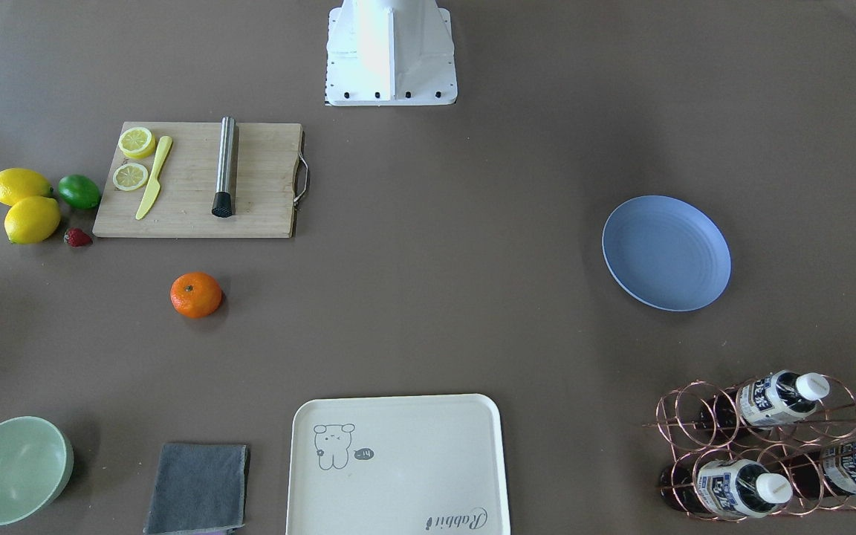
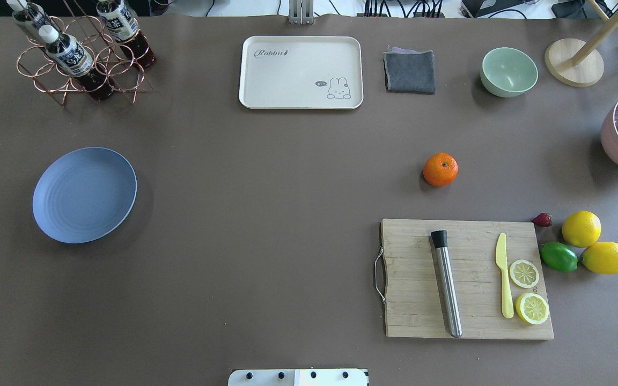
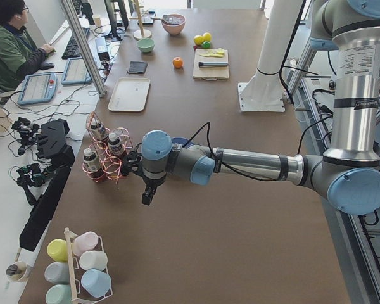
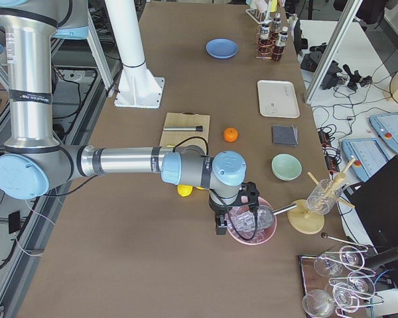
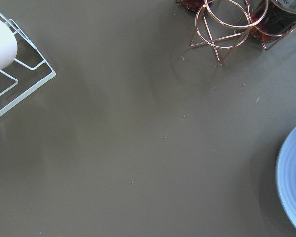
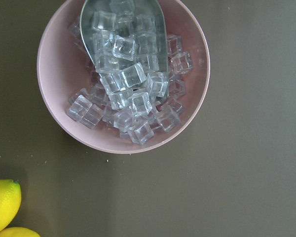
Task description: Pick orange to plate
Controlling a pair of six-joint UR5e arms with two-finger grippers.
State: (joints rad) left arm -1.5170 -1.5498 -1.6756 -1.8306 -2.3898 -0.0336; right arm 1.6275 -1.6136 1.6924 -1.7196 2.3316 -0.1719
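Observation:
The orange (image 1: 195,294) lies alone on the brown table, just beyond the cutting board in the overhead view (image 2: 440,169). Far across the table, on the robot's left side, rests the blue-grey plate (image 2: 84,194) with nothing on it; its edge shows in the left wrist view (image 5: 293,177). My left gripper (image 3: 148,197) hangs over the table near the bottle rack and plate, and it is open. My right gripper (image 4: 220,227) hovers by the pink ice bowl, far from the orange; it is open too.
A wooden cutting board (image 2: 467,279) carries a steel muddler, a yellow knife and lemon slices. Two lemons (image 2: 581,229), a lime (image 2: 558,257) and a strawberry lie beside it. A cream tray (image 2: 301,72), grey cloth (image 2: 410,71), green bowl (image 2: 508,71), copper bottle rack (image 2: 81,59) and pink ice bowl (image 6: 123,74) line the edges.

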